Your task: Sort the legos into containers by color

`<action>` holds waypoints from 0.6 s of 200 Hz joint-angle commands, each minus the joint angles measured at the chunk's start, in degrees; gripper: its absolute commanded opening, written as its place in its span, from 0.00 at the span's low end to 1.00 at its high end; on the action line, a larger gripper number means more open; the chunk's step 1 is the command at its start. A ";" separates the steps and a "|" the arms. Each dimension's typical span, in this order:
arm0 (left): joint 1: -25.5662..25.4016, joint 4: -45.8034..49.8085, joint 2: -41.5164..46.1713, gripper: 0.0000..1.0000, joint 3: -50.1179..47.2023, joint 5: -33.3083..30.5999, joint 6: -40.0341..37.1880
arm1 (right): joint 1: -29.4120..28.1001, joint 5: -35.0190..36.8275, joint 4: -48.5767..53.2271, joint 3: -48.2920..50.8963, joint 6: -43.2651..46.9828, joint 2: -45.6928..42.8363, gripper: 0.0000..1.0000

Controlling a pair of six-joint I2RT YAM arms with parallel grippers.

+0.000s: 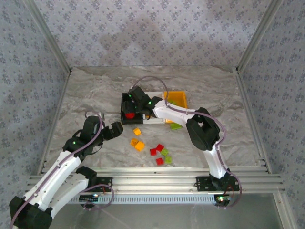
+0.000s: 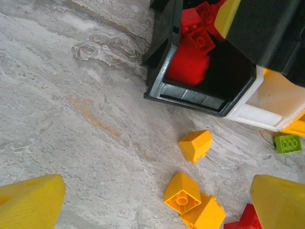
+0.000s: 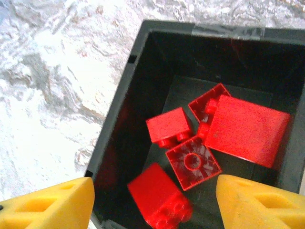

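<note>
My right hand (image 3: pixel 155 191) hangs released over the black bin (image 3: pixel 114 143), the left end of a sideways row with the white bin (image 2: pixel 267 102) and the orange bin (image 1: pixel 176 99). Inside the black bin lie five red bricks (image 3: pixel 193 162), two hollow side up and one blurred. In front of it are three orange bricks (image 1: pixel 137 131), perhaps three loose red bricks (image 1: pixel 160 161) and three green bricks (image 1: pixel 164 151). My left hand (image 2: pixel 156 195) is spread and empty.

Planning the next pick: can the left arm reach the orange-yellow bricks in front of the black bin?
Probably yes. The left tool hangs open near the orange-yellow bricks, nothing between them; the right tool is away over the black bin.
</note>
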State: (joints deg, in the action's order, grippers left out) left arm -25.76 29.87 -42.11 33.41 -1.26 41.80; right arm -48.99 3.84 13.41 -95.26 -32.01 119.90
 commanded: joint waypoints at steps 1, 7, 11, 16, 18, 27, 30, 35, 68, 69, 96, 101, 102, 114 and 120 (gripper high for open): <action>0.45 -0.87 -0.26 0.99 0.41 1.49 -2.08 | -0.36 1.76 -5.10 3.48 -1.51 -6.17 0.73; 0.45 -1.39 -0.61 1.00 0.47 2.02 -2.48 | -0.48 2.17 -6.53 5.35 -1.65 -7.81 0.74; 0.45 -1.74 -0.99 1.00 0.52 2.39 -2.59 | -0.64 2.66 -7.26 6.77 -1.78 -9.05 0.75; 0.48 -2.13 -1.56 1.00 0.60 2.88 -2.70 | -0.82 3.30 -8.11 8.44 -2.03 -10.61 0.76; 0.41 -2.28 -1.72 0.99 0.60 3.05 -2.69 | -0.88 3.57 -8.33 9.09 -2.12 -11.23 0.76; 0.37 -3.40 -2.94 1.00 0.64 4.67 -2.78 | -1.11 4.83 -9.31 12.20 -2.63 -14.18 0.77; 0.31 -3.75 -3.33 1.00 0.61 5.33 -2.81 | -1.18 5.20 -9.57 13.29 -2.76 -15.22 0.77; 0.16 -4.37 -4.09 0.99 0.73 6.25 -2.86 | -1.32 5.59 -9.87 14.59 -2.88 -16.49 0.77; -6.12 -7.24 -9.55 0.99 2.66 6.54 -4.00 | -1.46 9.47 -11.20 28.81 -5.22 -28.49 0.79; -6.40 -7.26 -9.69 0.99 2.78 6.36 -4.00 | -1.46 9.59 -11.25 29.39 -5.32 -28.93 0.79; -16.92 -8.08 -16.19 0.99 6.49 2.36 -6.09 | -0.48 13.03 -10.53 40.62 -7.80 -38.66 0.80; -18.91 -8.08 -17.82 0.99 7.31 1.78 -6.61 | -0.21 13.51 -10.17 42.28 -8.21 -40.14 0.80; -19.25 -8.03 -18.09 0.99 7.47 1.65 -6.76 | -0.18 13.63 -10.08 42.58 -8.27 -40.47 0.80; -23.36 -7.79 -22.37 0.94 9.29 1.18 -8.53 | 0.64 14.21 -9.16 46.15 -9.09 -44.10 0.81; -25.37 -7.67 -24.40 0.92 10.24 0.87 -9.47 | 0.97 14.61 -8.82 48.05 -9.40 -45.80 0.81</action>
State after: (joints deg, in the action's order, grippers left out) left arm -45.08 23.53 -61.01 39.16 1.85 36.88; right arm -49.30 14.09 2.76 -52.62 -38.30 79.40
